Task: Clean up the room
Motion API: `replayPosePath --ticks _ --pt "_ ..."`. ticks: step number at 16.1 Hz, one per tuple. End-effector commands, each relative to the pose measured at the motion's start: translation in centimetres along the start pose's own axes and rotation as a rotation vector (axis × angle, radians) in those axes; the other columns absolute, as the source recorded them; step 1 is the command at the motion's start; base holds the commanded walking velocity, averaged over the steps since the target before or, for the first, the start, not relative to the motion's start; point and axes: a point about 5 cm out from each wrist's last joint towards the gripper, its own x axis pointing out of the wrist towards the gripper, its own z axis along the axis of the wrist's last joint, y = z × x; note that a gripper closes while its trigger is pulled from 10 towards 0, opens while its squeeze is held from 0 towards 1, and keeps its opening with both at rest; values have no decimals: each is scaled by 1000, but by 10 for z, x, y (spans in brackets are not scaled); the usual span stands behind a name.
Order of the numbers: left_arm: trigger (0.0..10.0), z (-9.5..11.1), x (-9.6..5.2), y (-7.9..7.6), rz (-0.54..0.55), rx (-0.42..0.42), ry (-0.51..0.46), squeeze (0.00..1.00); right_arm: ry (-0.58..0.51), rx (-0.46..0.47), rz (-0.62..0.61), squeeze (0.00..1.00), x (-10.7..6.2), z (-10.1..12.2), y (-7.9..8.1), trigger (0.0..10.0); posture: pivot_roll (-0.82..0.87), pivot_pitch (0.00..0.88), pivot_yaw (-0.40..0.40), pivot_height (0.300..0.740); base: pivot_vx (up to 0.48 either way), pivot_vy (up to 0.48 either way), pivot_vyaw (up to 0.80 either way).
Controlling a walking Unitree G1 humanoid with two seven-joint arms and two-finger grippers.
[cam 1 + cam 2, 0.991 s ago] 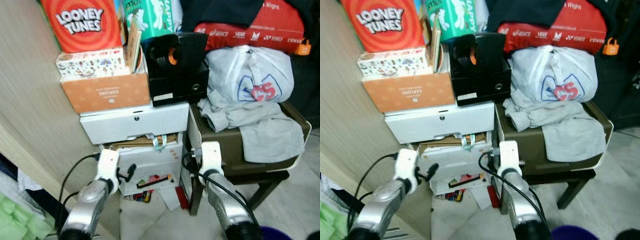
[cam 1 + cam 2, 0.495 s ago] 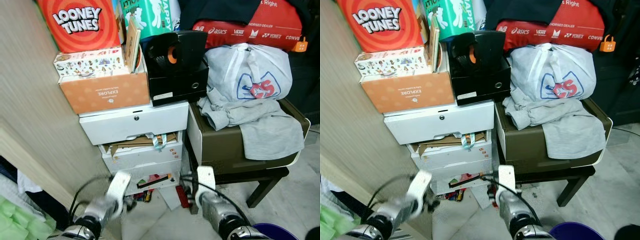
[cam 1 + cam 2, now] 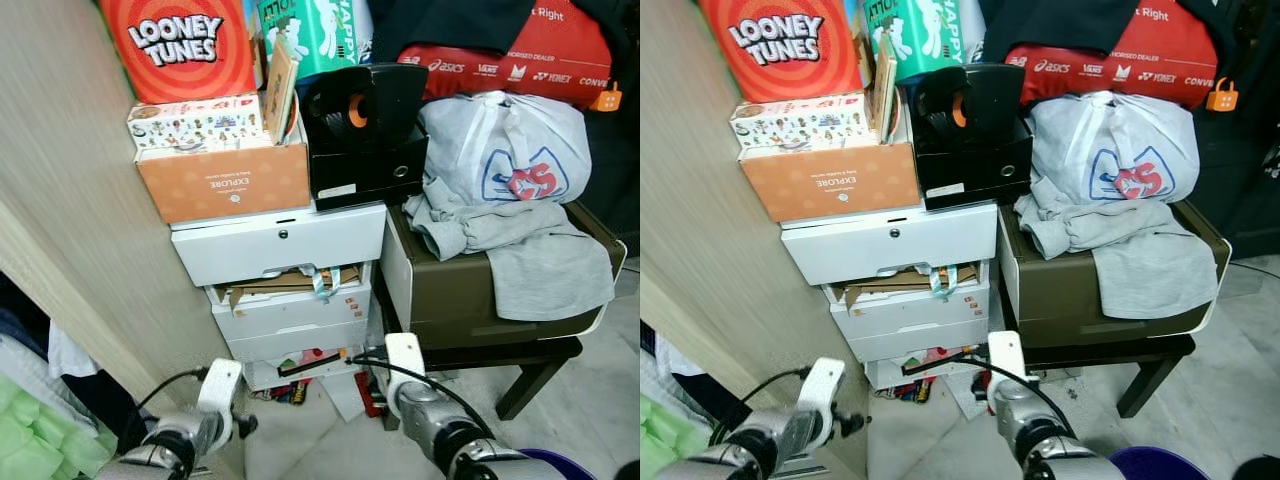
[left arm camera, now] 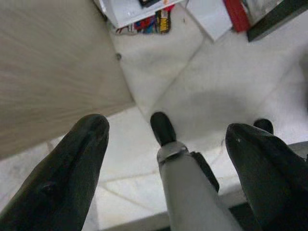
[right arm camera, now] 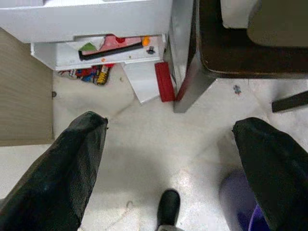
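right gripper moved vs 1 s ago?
Yes. The right gripper has dropped: it was level with the side of the brown case on the stool, and now sits below it, by the bottom drawer.

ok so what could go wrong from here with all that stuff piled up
1. The orange box and black case are stacked high on the white drawers; a bump could topple them.
2. The grey clothes hang over the brown case's edge and the plastic bag rests on top; both may slide off if tugged.
3. The red item and white sheet lie on the floor by the drawers, so the robot might step on them.
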Motion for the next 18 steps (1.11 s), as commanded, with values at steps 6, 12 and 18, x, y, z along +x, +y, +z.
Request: replayPosePath --ticks 6,12,18 --pt "10000 8 0 -4 6 57 -9 0 -46 -20 14 0 -1 16 8 10000 -156 0 67 740 0 0 800" --pt "10000 5 1 -6 -3 43 -1 0 -21 -43 6 0 0 9 5 10000 -152 0 47 740 0 0 0" --pt "10000 4 1 -9 -10 36 -3 0 -19 -69 4 0 0 9 5 10000 -144 0 35 740 0 0 533"
